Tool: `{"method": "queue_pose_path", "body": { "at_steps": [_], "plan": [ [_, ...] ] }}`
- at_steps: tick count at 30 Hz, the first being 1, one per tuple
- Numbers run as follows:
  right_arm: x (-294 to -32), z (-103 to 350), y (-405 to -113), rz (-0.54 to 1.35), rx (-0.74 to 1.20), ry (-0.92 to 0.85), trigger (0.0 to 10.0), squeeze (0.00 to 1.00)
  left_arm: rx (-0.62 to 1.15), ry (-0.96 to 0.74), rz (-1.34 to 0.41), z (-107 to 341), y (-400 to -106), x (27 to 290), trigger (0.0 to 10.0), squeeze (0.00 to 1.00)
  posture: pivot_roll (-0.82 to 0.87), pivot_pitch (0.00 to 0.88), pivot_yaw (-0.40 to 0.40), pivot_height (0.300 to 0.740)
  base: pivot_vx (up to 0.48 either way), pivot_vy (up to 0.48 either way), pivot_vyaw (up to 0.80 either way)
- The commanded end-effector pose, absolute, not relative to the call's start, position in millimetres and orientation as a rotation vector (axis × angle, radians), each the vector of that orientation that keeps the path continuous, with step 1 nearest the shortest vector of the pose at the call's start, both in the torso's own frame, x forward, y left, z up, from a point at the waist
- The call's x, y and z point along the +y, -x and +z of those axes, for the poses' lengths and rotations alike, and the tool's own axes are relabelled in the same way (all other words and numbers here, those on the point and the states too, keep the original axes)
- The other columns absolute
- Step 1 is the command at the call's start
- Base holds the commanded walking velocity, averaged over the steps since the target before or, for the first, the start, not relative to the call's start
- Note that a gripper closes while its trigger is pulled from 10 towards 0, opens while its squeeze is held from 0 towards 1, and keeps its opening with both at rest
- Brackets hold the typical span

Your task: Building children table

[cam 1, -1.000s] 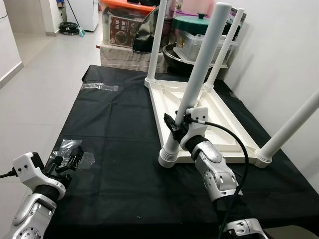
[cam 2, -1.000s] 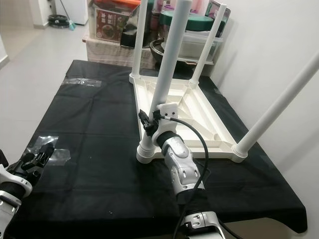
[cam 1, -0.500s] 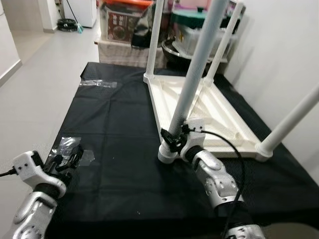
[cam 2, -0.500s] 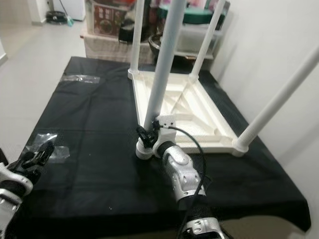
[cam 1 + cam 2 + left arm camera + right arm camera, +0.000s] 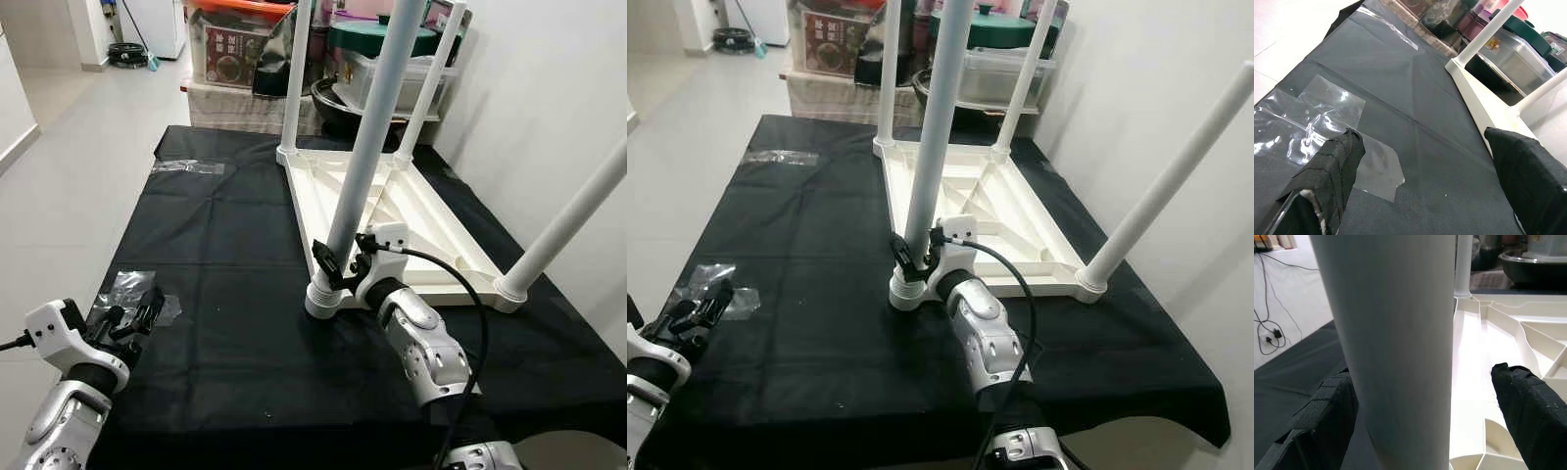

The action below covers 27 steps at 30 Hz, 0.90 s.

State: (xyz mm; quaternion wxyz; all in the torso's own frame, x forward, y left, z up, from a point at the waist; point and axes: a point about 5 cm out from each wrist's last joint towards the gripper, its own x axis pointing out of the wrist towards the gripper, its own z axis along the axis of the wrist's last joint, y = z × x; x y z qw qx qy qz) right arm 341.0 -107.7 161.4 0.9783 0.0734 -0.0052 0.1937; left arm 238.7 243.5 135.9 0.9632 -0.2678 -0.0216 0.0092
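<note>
Black cloth (image 5: 225,245) carries my upturned white plastic table (image 5: 431,230); right gripper (image 5: 338,266) straddles its near leg (image 5: 362,171), fingers apart. At 8 o'clock, left gripper (image 5: 137,318) hovers, fingers spread.

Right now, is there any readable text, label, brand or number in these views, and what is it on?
None can be read.
Red printed label on the clear storage box behind the black cloth: there are characters, too small and blurred to read.
Small label on the plastic bin in the left wrist view: blurred, unreadable.
White table top, its legs and both grippers: no markings visible.
</note>
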Motion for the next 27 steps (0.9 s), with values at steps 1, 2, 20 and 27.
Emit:
{"method": "queue_pose_path", "body": {
  "at_steps": [1,2,20,27],
  "plan": [
    [-113.8,168.1,-342.7,0.38,-0.047,-0.158,10.0,1.0,-0.034,0.546,0.005,134.1,-240.7,241.7,10.0,0.0,0.06,0.0,-0.128,0.74,0.0,0.0,0.0],
    [-115.3,170.3,-344.2,0.388,-0.057,-0.157,10.0,1.0,-0.035,0.546,0.002,134.4,-241.2,241.6,10.0,0.0,0.06,0.0,-0.129,0.74,0.0,0.0,0.0],
    [-131.0,191.2,-366.0,0.525,-0.086,-0.138,10.0,1.0,-0.045,0.552,-0.01,135.5,-241.9,240.5,10.0,0.0,0.07,0.0,-0.138,0.74,0.0,0.0,0.0],
    [-129.2,188.1,-369.4,0.583,-0.049,-0.23,10.0,1.0,-0.044,0.552,-0.011,135.3,-241.9,240.0,10.0,0.0,0.07,0.0,-0.139,0.74,0.0,0.0,0.0]
  ]
}}
